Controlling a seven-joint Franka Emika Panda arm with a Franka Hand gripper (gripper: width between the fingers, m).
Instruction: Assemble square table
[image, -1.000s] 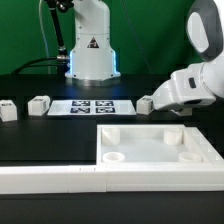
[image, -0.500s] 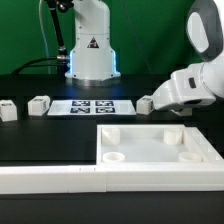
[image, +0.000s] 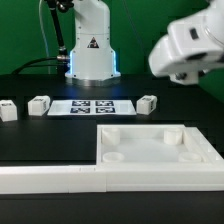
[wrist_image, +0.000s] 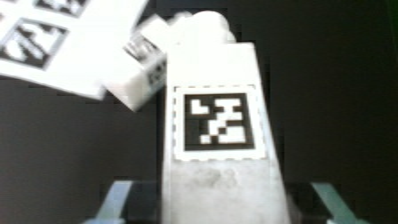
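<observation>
Wrist view: hand (wrist_image: 217, 203) seemingly clamps a tagged leg (wrist_image: 217, 120), arm (image: 190, 45) high above the black table (image: 142, 152).

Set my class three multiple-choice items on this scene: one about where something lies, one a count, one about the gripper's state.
1. In the exterior view, the marker board lies
A. between one leg and another leg
B. inside the square top
C. on top of a leg

2. Legs lying on the black table in the exterior view:
A. two
B. three
C. four

3. The gripper is
A. open and empty
B. shut on a leg
C. resting in the square top

Answers:
1 A: a leg lies on either side of the board.
2 B: those two, plus a third leg at the exterior view's left edge.
3 B: the wrist view shows a tagged leg between the fingers.
</observation>
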